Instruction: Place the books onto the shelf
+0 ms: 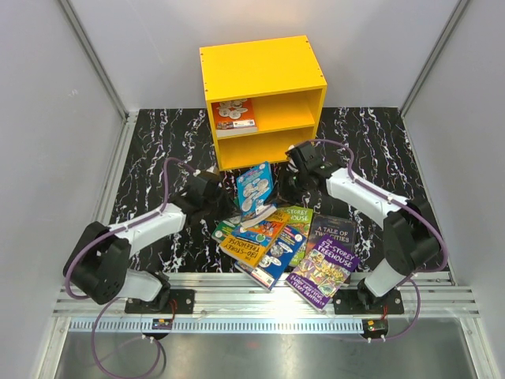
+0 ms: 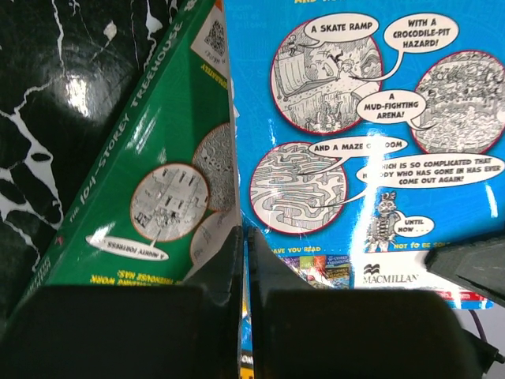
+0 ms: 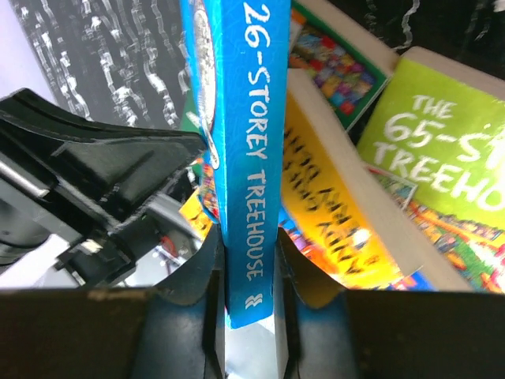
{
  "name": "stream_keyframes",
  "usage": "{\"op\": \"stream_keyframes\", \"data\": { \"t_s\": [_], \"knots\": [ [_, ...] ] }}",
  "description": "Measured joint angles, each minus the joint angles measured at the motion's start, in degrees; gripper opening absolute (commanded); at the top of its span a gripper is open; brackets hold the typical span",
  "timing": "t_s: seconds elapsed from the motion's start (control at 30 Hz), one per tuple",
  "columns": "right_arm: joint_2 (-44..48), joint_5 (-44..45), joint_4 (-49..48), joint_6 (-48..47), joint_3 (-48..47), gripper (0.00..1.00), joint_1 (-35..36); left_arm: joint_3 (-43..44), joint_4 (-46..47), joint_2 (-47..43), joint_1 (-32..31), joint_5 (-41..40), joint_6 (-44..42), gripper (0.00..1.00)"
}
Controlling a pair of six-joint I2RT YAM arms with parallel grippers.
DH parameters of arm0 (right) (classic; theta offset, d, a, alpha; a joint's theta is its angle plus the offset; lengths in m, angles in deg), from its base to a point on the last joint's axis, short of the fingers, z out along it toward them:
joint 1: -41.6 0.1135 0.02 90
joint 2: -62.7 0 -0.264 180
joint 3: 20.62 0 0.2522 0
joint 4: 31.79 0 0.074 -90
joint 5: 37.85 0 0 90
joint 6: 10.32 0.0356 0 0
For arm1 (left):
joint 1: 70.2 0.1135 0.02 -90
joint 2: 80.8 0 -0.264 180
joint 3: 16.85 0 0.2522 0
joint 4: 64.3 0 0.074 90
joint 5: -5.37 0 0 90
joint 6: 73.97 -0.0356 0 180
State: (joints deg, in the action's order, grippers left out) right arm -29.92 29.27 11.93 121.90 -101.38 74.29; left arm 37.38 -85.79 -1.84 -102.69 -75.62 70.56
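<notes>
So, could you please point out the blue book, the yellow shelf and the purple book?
blue book (image 1: 256, 188): top external view, back cover.
yellow shelf (image 1: 260, 67): top external view, top panel.
purple book (image 1: 325, 267): top external view, front cover.

We record a bright yellow shelf (image 1: 264, 71) at twelve o'clock on a black table (image 1: 371, 142) veined white, an orange book (image 1: 233, 114) inside it, and, toward six o'clock, a blue book (image 1: 256, 188) with white cartoon bubbles, a lime-green book (image 1: 300, 227), a dark book (image 1: 335, 225) and a purple book (image 1: 325, 268).
</notes>
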Motion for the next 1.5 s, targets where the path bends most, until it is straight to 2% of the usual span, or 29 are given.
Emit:
{"op": "stream_keyframes", "data": {
  "t_s": [0.1,0.17,0.27,0.5,0.77,1.23,1.5],
  "knots": [
    [0.0,-0.3,3.9,-0.7,-4.2,0.0,0.2,0.8,-4.6,-3.4,-0.7,-0.1,-0.8,0.3],
    [0.2,-0.3,6.4,-1.5,-8.3,0.0,0.3,0.8,-8.4,-7.0,-1.0,-0.4,-1.7,0.57],
    [1.4,-0.1,8.2,-2.1,-14.1,0.0,0.3,0.8,-14.8,-14.4,-1.2,-1.9,-2.1,0.69],
    [5.7,-0.5,9.2,-2.3,-24.8,0.0,0.2,0.2,-28.0,-31.7,0.4,-6.6,-2.0,0.7],
    [4.9,-3.4,7.1,0.5,-27.0,0.0,-2.5,-0.7,-37.0,-37.3,0.6,-7.8,-0.6,0.67],
    [4.9,-8.9,-6.6,12.4,-14.8,0.0,-7.1,-0.7,-45.2,-45.5,0.6,-9.5,1.4,0.65],
    [4.6,-10.9,-16.5,18.8,-13.9,0.0,-9.9,-0.7,-47.9,-46.0,0.6,-9.6,1.4,0.65]
  ]
}}
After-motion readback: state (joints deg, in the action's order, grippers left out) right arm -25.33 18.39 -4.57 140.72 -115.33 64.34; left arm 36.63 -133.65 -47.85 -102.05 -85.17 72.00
